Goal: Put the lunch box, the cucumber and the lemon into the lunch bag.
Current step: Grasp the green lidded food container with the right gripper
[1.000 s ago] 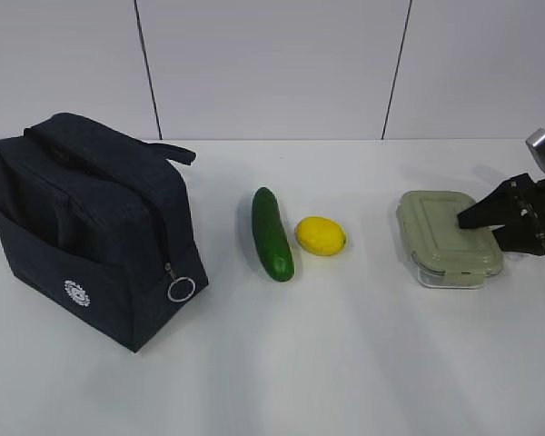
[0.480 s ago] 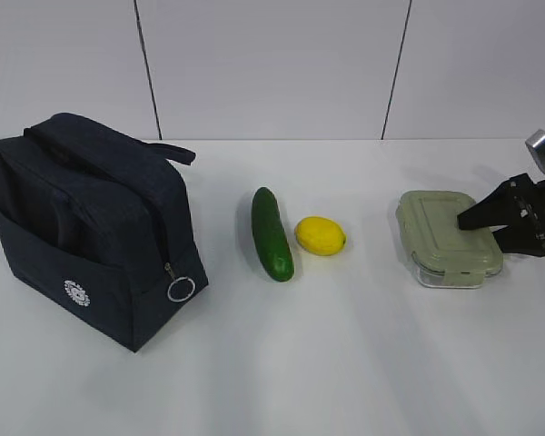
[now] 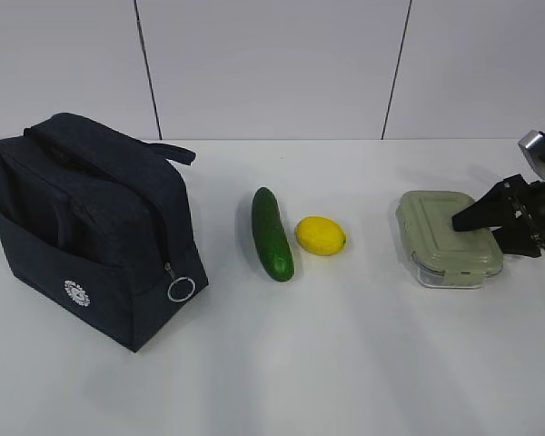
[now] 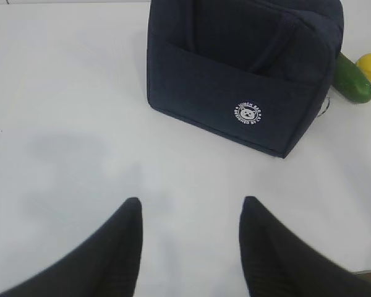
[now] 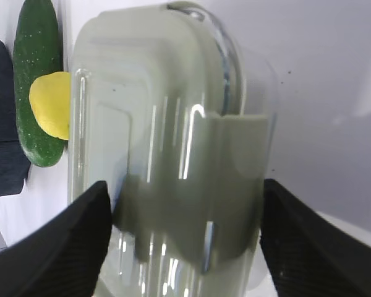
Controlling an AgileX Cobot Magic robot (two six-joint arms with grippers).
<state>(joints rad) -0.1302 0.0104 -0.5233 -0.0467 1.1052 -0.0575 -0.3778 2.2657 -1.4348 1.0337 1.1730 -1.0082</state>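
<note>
At the right edge of the bench: right gripper (image 3: 477, 227) reaching in low from the side, tips now a shade further over the lunch box (image 3: 450, 238) than a second ago; arm housing behind it also shifted slightly inward.
Right jaws: spread wide, one finger on each side of the box in the right wrist view, glass wall and sage lid filling the gap between them; no squeeze visible, width unchanged across the last second.
Contact: cannot tell whether the pads (image 5: 55, 247) touch the glass or stand just off it.
Lunch box: flat on the bench, lid clipped on, not lifted, in the same spot as before.
Cucumber (image 3: 272, 233): lying mid-bench, long axis running away from the camera, unmoved.
Lemon (image 3: 321, 236): just beside the cucumber on its right, possibly touching, unmoved.
Lunch bag (image 3: 86, 222): standing at the left, well apart from the box, zipper ring hanging at the front corner; top looks shut from here, though the opening itself not plainly shown.
Left gripper (image 4: 188, 213): hovering over bare bench in front of the bag's logo side, jaws partly apart, holding nothing, no change.
Meaning for the task: small creep forward reads as final lining-up for a grasp on the box; nothing packed yet, all three items outside the bag.
Next need, as judged: closing on the box's narrow width, then a long carry leftward; bag likely wants opening first.
</note>
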